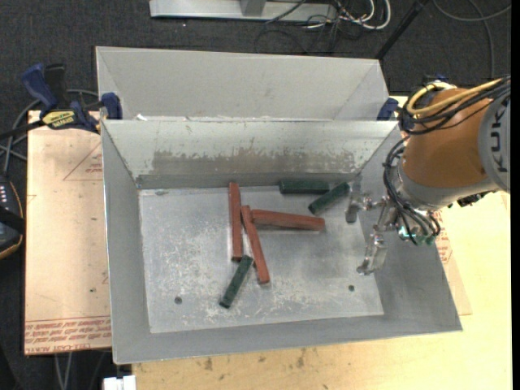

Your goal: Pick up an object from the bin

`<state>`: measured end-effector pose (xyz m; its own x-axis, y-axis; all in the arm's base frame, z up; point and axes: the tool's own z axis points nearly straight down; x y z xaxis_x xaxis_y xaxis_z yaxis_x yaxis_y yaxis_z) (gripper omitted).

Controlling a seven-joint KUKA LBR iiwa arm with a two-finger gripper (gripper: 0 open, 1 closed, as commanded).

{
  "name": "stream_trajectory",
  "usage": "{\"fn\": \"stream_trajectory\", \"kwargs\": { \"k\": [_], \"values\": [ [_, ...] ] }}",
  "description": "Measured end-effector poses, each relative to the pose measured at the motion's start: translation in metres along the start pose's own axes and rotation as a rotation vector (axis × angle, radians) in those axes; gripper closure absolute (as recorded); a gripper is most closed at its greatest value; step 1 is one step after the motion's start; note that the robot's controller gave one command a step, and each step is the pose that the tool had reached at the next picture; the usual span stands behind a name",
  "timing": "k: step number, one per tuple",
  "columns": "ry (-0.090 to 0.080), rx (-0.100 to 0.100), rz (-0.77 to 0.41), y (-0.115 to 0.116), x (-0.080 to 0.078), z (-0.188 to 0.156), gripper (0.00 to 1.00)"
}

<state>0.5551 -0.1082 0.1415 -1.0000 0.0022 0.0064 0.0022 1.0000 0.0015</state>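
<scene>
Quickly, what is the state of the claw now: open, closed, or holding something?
Claw: open, nothing between its fingers, at the right side of the bin.

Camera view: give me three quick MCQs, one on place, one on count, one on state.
1. Where in the bin is the gripper?
A. By the right wall
B. By the left wall
C. Over the middle

2. How many red-brown sticks lie in the bin?
A. One
B. Three
C. Five

3. What state is the gripper in?
A. Open, with nothing between its fingers
B. Shut on a green stick
C. Shut on a red-brown stick

Key: 1 A, it hangs near the right wall, to the right of every stick. 2 B, three lie crossed mid-bin. 3 A, its fingers stand apart with bare floor between them.
</scene>
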Motion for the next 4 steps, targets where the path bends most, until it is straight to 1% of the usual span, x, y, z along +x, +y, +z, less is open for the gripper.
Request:
{"fn": "stream_trajectory", "kwargs": {
  "k": [1, 2, 3, 4],
  "values": [
    [-0.017, 0.000, -0.092, 0.048, -0.090, 0.073, 0.00],
    [-0.010, 0.000, -0.139, 0.083, -0.071, 0.039, 0.00],
    [-0.010, -0.001, 0.117, 0.108, -0.064, 0.025, 0.00],
    [-0.004, -0.001, 0.323, 0.134, -0.052, 0.073, 0.00]
  ]
}}
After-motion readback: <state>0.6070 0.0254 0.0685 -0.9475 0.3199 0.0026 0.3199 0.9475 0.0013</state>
